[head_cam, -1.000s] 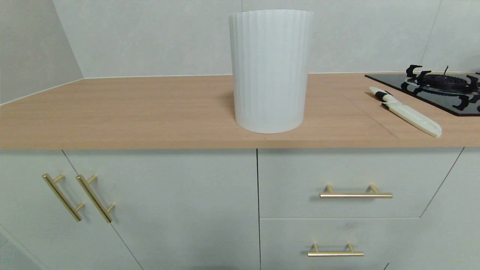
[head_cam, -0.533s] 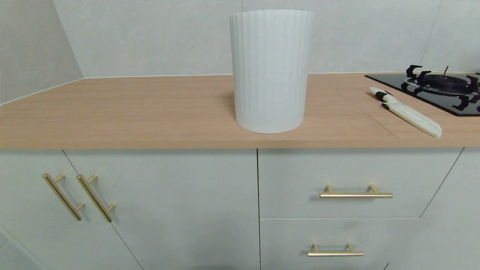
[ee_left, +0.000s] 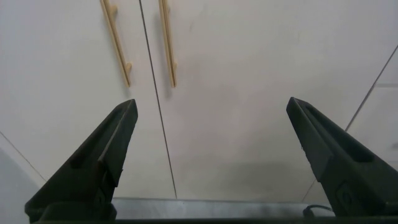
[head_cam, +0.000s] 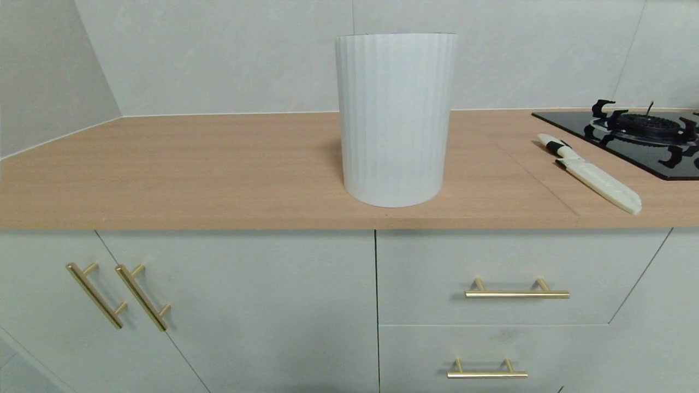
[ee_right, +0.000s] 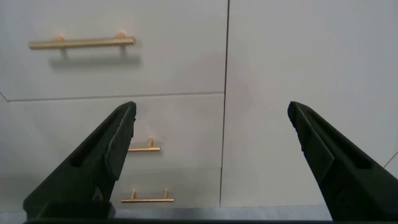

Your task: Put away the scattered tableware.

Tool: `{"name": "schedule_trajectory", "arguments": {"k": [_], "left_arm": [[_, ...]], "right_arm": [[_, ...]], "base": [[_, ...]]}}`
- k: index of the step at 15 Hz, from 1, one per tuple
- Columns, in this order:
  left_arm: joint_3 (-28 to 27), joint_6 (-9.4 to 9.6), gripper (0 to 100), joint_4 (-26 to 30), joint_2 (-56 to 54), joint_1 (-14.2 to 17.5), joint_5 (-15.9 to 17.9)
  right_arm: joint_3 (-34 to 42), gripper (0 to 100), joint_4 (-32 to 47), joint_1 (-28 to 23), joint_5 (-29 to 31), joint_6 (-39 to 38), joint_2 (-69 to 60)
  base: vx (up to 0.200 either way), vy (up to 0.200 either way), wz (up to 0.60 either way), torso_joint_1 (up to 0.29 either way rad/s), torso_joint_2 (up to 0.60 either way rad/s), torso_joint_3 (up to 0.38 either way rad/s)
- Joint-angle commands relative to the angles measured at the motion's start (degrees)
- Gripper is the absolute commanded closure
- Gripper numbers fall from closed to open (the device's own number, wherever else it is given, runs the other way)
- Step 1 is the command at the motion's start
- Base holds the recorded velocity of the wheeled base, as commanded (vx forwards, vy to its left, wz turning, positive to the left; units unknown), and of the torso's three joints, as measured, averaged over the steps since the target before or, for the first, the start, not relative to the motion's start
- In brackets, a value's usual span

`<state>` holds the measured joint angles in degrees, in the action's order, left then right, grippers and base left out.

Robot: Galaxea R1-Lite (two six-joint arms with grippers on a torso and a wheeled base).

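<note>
Knife [head_cam: 592, 176] lies on worktop [head_cam: 191, 169], right of ribbed white bin [head_cam: 394, 120]. Left gripper [ee_left: 211, 102] and right gripper [ee_right: 211, 107] spread wide, empty.

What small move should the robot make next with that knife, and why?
Probably raise the right gripper toward the knife. That gripper is open and empty, facing the drawers below the counter, while the knife lies loose on the counter's right side beside the stove.
</note>
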<state>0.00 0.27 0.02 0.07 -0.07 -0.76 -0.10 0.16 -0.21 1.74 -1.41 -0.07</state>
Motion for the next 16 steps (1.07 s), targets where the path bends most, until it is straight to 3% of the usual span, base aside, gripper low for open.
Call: {"name": "schedule_trajectory", "arguments": {"k": [1, 6, 16], "left_arm": [[0.00, 0.00, 0, -0.02, 0.01, -0.01, -0.04], [0.00, 0.00, 0, -0.02, 0.01, -0.01, -0.04], [0.00, 0.00, 0, -0.02, 0.01, -0.01, -0.04]], "right_arm": [[0.01, 0, 0.02, 0.03, 0.01, 0.01, 0.07], [0.01, 0, 0.02, 0.03, 0.01, 0.01, 0.07], [0.01, 0, 0.02, 0.03, 0.01, 0.01, 0.07]], "base": [[0.000, 0.000, 0.00, 0.207, -0.47, -0.295], [0.000, 0.000, 0.00, 0.157, -0.46, -0.265], [0.000, 0.000, 0.00, 0.016, -0.04, -0.025]]}}
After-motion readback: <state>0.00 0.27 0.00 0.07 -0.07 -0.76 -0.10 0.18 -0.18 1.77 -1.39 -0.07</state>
